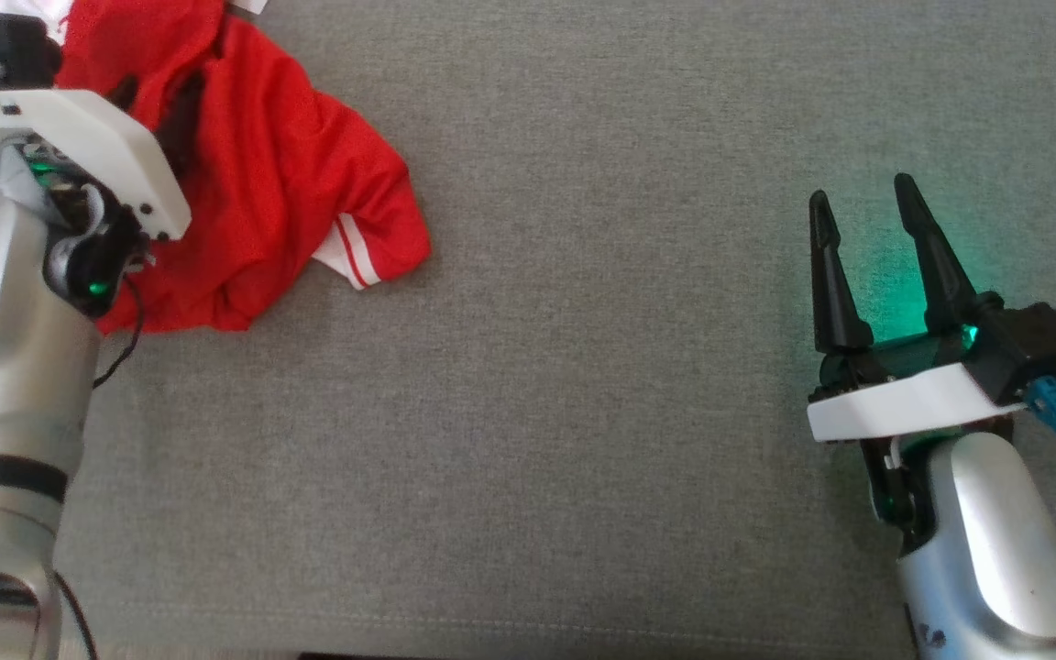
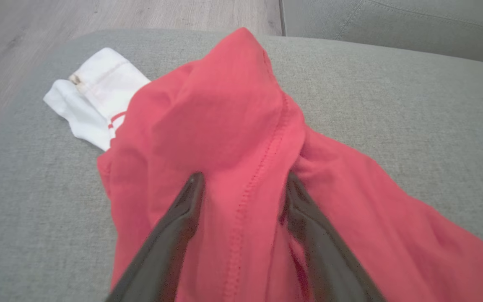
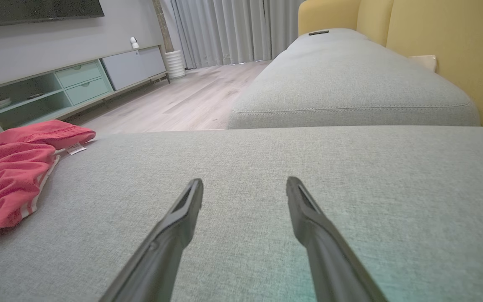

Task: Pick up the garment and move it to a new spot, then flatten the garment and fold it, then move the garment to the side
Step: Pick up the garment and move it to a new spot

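The red garment (image 1: 290, 174) lies crumpled at the far left of the grey cushion (image 1: 583, 412), a white-striped cuff (image 1: 349, 252) facing the middle. My left gripper (image 2: 243, 180) is open and pushed down into it, and a raised fold of red cloth (image 2: 224, 117) with a stitched seam stands between its two fingers. A white part of the garment (image 2: 94, 92) sticks out beyond the fold. My right gripper (image 1: 861, 190) is open above the bare cushion at the right, far from the garment (image 3: 11, 176), with nothing between its fingers.
The cushion's front edge (image 1: 528, 632) runs along the bottom of the head view. A second grey cushion (image 3: 350, 84) and a yellow backrest (image 3: 455, 50) lie beyond my right gripper. Wood floor (image 3: 183, 100) and a low cabinet (image 3: 78, 79) are off the far edge.
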Motion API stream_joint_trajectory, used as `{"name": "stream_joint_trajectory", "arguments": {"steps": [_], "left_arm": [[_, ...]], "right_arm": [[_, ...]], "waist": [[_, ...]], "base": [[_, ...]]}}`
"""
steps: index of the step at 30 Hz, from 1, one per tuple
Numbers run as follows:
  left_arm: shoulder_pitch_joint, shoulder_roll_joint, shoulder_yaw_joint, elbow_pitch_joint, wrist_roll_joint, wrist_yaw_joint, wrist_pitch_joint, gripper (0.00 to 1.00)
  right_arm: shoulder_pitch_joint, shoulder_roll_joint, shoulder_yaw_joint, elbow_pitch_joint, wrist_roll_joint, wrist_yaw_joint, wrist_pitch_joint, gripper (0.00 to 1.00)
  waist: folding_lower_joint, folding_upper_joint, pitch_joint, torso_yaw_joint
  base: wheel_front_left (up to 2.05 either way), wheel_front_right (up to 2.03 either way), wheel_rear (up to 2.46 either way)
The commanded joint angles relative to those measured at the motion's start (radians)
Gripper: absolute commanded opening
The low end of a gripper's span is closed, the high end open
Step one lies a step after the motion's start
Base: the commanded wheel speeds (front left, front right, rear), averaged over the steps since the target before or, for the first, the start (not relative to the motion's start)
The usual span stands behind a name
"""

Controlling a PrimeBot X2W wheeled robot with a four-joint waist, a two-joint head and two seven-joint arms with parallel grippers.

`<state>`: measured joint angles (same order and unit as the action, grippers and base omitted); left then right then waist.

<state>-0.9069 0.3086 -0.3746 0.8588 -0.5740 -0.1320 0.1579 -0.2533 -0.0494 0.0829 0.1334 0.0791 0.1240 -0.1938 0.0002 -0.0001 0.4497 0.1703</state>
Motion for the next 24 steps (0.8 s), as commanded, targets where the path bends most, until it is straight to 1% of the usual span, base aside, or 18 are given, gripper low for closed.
{"name": "stream_joint_trajectory", "arguments": {"steps": [1, 2, 6, 7, 13, 18, 24], "left_arm": [[-0.053, 0.062, 0.022, -0.012, -0.012, 0.002, -0.004, 0.66], [-0.059, 0.064, 0.015, -0.001, -0.021, 0.002, -0.011, 0.00], [-0.067, 0.062, -0.015, 0.016, -0.061, 0.001, -0.058, 0.00], [-0.069, 0.067, -0.028, 0.017, -0.077, 0.001, -0.095, 0.00], [-0.071, 0.088, -0.048, -0.010, -0.139, 0.001, -0.229, 0.00], [-0.061, 0.111, -0.057, -0.061, -0.181, 0.001, -0.325, 0.00], [-0.035, 0.142, -0.057, -0.139, -0.208, 0.001, -0.372, 0.00]], "right_arm": [[-0.022, -0.001, 0.026, -0.032, -0.004, 0.007, -0.006, 1.00], [-0.023, -0.001, 0.025, -0.030, -0.003, 0.007, -0.007, 1.00], [-0.020, -0.001, 0.021, -0.014, 0.001, 0.007, -0.013, 1.00], [-0.019, -0.001, 0.021, -0.007, 0.003, 0.007, -0.014, 1.00], [-0.011, -0.001, 0.026, 0.013, 0.015, 0.007, -0.022, 1.00], [0.009, -0.001, 0.030, 0.033, 0.035, 0.007, -0.031, 1.00], [0.037, -0.001, 0.033, 0.059, 0.064, 0.007, -0.043, 1.00]], "waist": [[-0.0002, 0.0001, 0.005, -0.007], [-0.0002, 0.0001, 0.004, -0.008], [-0.0002, 0.0001, -0.015, -0.005], [-0.0002, 0.0001, -0.029, -0.003], [-0.0002, 0.0001, -0.090, 0.002], [-0.0002, 0.0001, -0.151, 0.003], [-0.0002, 0.0001, -0.223, -0.005]], "base": [[0.00, 0.00, 0.00], [0.00, 0.00, 0.00], [0.00, 0.00, 0.00], [0.00, 0.00, 0.00], [0.00, 0.00, 0.00], [0.00, 0.00, 0.00], [0.00, 0.00, 0.00]]}}
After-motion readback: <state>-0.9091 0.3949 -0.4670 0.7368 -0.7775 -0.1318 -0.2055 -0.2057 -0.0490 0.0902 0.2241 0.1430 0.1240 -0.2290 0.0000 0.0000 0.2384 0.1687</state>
